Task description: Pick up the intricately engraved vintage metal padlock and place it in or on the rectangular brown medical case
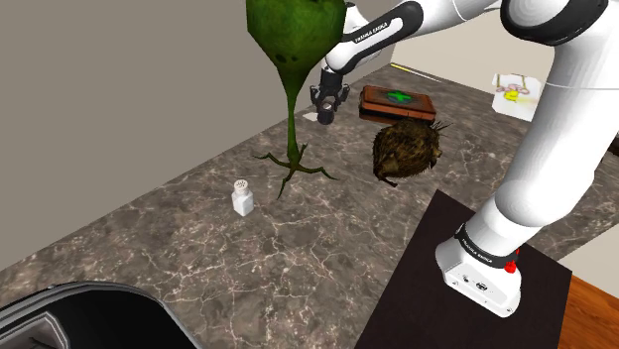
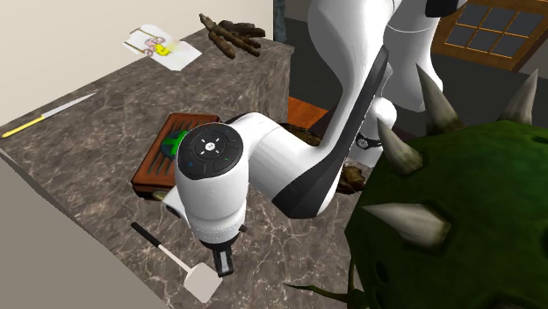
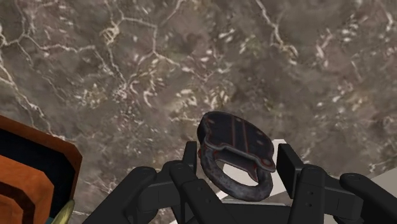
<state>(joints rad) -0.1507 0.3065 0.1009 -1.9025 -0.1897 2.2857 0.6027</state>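
**Black gripper (image 3: pixel 238 158) closed on the padlock (image 3: pixel 232 137), case not yet reached**

Jaws are narrowed to the padlock's width, with the dark metal body clasped between the fingers (image 3: pixel 189 159). Contact on the opposite finger is hard to confirm, as a thin sliver shows there. The padlock is still down at the counter (image 1: pixel 198 248), tilted, with its shackle toward the hand.

- **Below the padlock:** the white blade of a spatula (image 2: pixel 204 283) lies on the marbled top.
- **Brown case (image 1: pixel 397 102):** it has a green emblem and lies flat just to the shoulder view's right of the gripper, apart from it, on the far part of the counter.
- **Spiky brown ball (image 1: pixel 407 151):** it sits just on the near side of the case.
- **Green spiked plant thing (image 1: pixel 293 59):** it stands on a thin stalk close by, on the shoulder view's left of the gripper.
- **White shaker (image 1: pixel 243 198):** nearer, well apart.

Judged stage: the lift, the carry and placing are still to come.

Risks:
- **Slipping:** the grip looks taken on a rounded, tilted body, so a quick sideways move could let the padlock swing or slip. It would then drop onto the spatula blade or the bare counter.
- **Release:** letting go over the case's rim rather than its middle could let the padlock slide off toward the spiky ball.
- **Low carry:** a low carry could clip the case's edge and shove it.
- **Backswing:** a wide swing back could brush the green stalk.
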